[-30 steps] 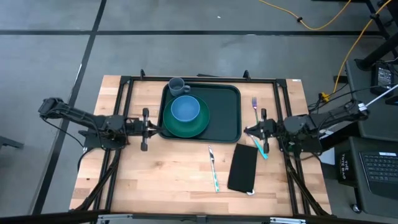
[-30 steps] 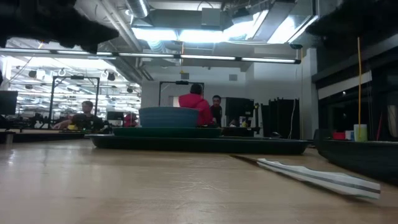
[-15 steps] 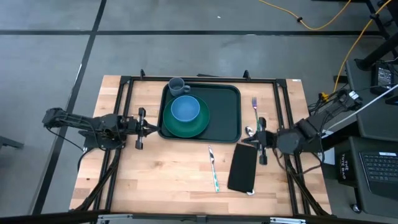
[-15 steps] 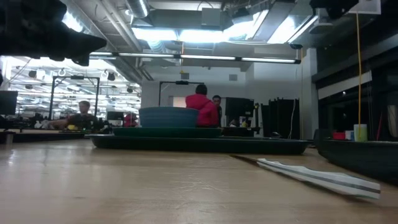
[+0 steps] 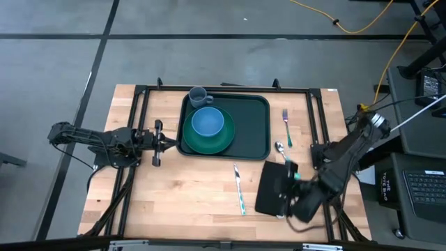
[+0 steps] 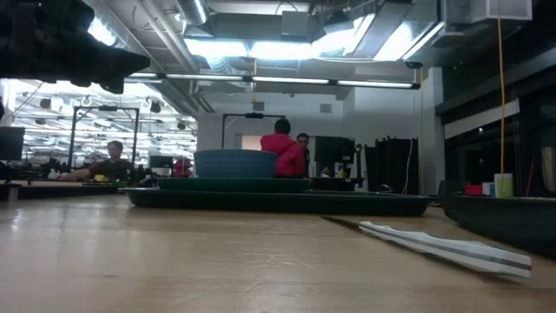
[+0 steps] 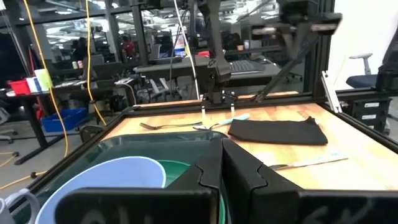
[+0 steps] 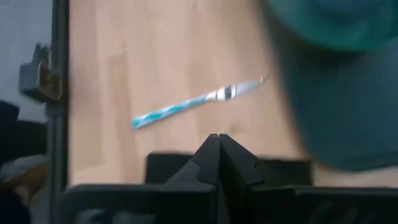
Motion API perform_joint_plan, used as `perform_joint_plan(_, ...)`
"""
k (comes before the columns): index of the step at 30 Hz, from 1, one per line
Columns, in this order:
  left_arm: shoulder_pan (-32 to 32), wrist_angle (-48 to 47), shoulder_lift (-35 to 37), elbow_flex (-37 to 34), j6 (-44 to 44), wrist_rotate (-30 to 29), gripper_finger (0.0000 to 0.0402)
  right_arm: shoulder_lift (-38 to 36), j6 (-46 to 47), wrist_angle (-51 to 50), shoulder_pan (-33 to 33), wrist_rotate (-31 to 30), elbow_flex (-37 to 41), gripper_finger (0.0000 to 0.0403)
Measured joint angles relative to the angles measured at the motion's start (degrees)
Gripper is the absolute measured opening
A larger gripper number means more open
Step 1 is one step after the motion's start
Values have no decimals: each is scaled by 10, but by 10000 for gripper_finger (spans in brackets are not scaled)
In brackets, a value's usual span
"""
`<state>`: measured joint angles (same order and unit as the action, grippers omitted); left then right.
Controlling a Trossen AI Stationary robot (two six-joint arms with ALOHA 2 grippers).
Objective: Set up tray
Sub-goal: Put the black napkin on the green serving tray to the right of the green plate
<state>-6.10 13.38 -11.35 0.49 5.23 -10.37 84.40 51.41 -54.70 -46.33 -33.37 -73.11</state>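
The dark green tray [image 5: 251, 125] lies at the table's far middle. On its left half sit a green plate [image 5: 209, 143] with a blue bowl [image 5: 207, 122] in it and a grey-blue cup [image 5: 198, 95]. My left gripper [image 5: 167, 143] is shut and level, just left of the tray's left rim, with a small gap to it; its wrist view looks over the bowl [image 7: 106, 180]. My right gripper [image 5: 284, 194] is shut and points down above the black napkin [image 5: 268, 185], which lies flat near the table's right near corner. It stays out of the low view.
A knife with a blue-patterned handle [image 5: 239, 189] lies left of the napkin, also in the right wrist view [image 8: 193, 102]. A fork [image 5: 286, 117] and a teal-handled spoon [image 5: 282, 152] lie right of the tray. A black frame rail [image 5: 317, 139] borders the table. People stand in the room behind.
My right gripper has swung from beside the spoon toward the near edge and tipped down over the napkin. My left gripper has drawn back a little from the tray's rim toward the left edge. The tray, dishes and cutlery have stayed put.
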Motion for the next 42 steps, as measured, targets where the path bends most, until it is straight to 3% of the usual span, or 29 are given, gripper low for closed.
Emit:
perform_joint_plan(8,0,1,0,0,0,0,3,142,130,-151,-37,110,-150,9)
perform_joint_plan(15,0,1,0,0,0,0,3,206,190,-203,-64,206,-213,9)
perform_joint_plan(24,0,1,0,0,0,-5,3,212,195,-202,-107,210,-212,9)
perform_joint_plan(35,0,1,0,0,0,-11,3,212,158,-209,-107,208,-211,10)
perform_joint_plan(42,0,1,0,0,0,-11,3,212,154,-209,-107,179,-211,61)
